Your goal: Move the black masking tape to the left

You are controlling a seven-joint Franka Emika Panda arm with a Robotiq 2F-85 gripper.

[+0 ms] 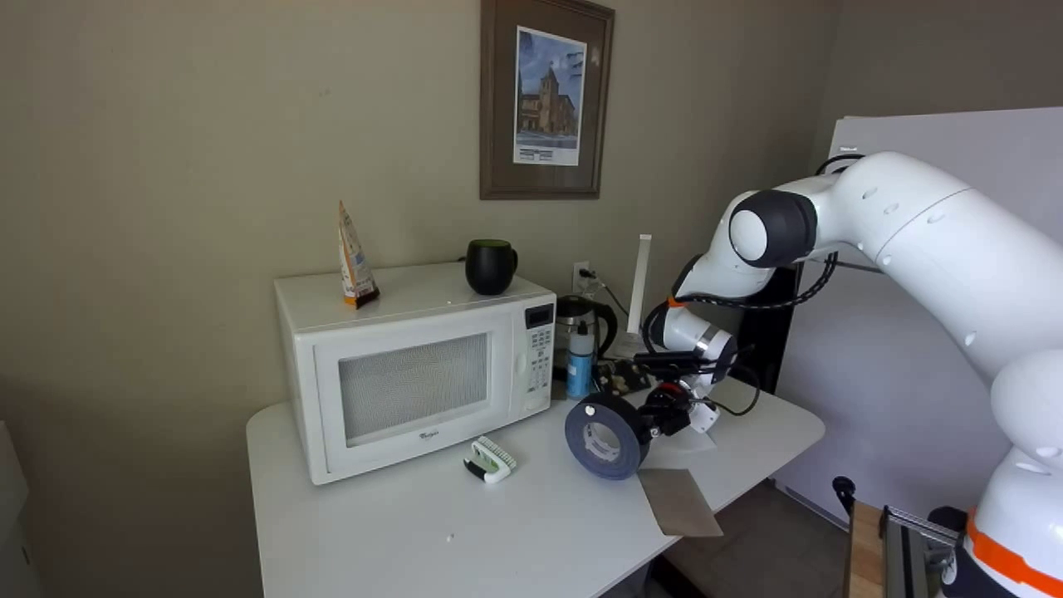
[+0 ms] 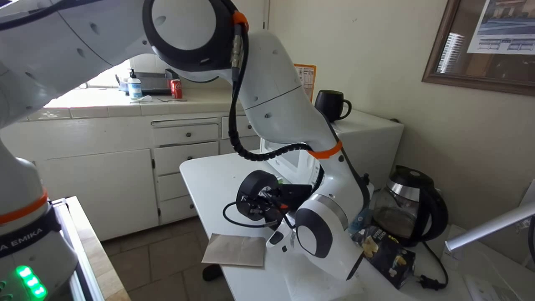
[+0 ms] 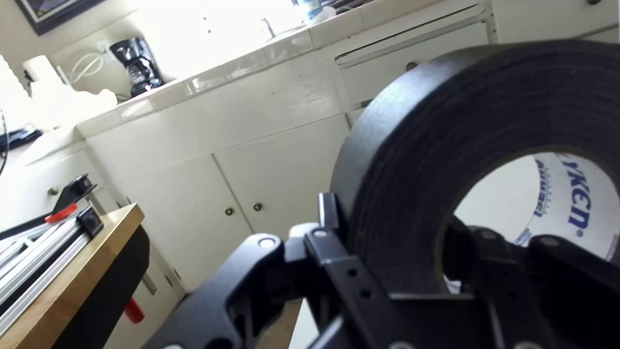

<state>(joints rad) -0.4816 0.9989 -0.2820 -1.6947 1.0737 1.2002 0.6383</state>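
Note:
The black masking tape (image 1: 576,440) is a thick black ring standing on edge, its hole facing sideways, in an exterior view. It also shows in an exterior view (image 2: 254,184), partly behind the gripper. In the wrist view the tape (image 3: 416,160) fills the right side, with white printed core inside. My gripper (image 3: 392,225) is shut on the ring's wall, one finger outside it and one inside the hole. The gripper shows in both exterior views (image 1: 652,425) (image 2: 271,202). I cannot tell whether the tape touches the table.
A white microwave (image 1: 415,390) carries a black mug (image 1: 491,270) and a snack bag (image 1: 355,262). A brush (image 1: 492,461) lies before it. A blue bottle (image 1: 580,365), kettle (image 2: 401,205) and black popcorn box (image 2: 386,255) stand behind. Brown paper (image 1: 679,502) overhangs the table edge.

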